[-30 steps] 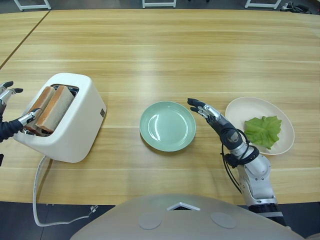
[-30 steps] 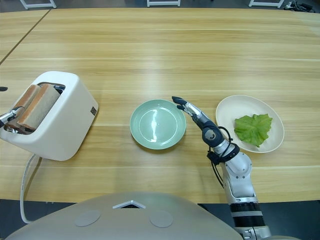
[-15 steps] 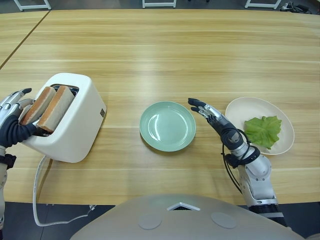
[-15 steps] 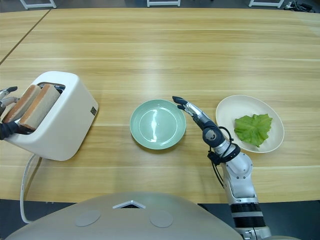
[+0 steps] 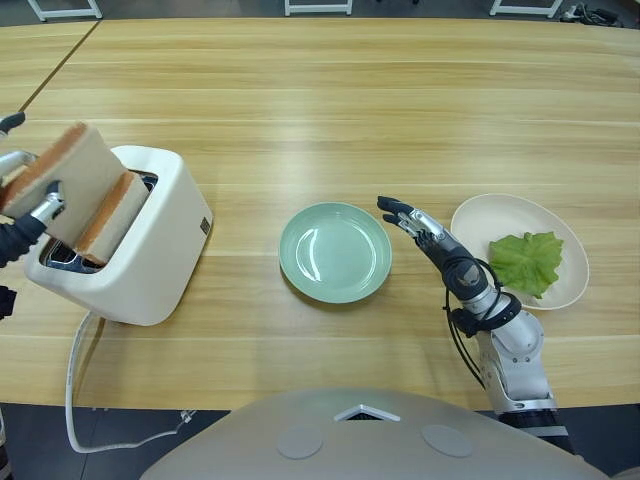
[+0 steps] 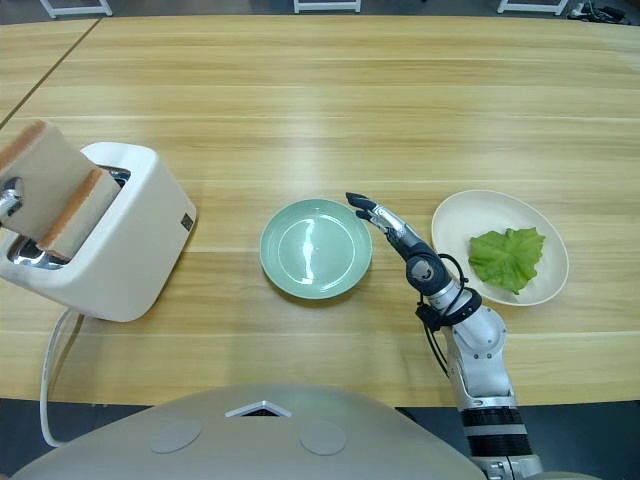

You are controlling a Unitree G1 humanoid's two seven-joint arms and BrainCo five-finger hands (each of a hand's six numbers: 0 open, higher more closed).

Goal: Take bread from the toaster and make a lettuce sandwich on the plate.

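left hand (image 5: 20, 238) fingers gripping bread slice (image 5: 60, 180) just above toaster (image 5: 150, 250), second slice (image 5: 115, 215) in slot, right hand (image 5: 425, 230) fingers open between green plate (image 5: 335, 252) and lettuce (image 5: 525, 262) on cream plate (image 5: 500, 205)

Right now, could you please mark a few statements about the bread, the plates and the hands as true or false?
1. The left hand holds a slice of bread raised above the toaster. True.
2. The toaster holds no bread. False: a second slice stands in its slot.
3. The lettuce lies on the green plate. False: it lies on the cream plate, and the green plate has nothing on it.
4. The right hand is between the two plates, its fingers uncurled and holding nothing. True.
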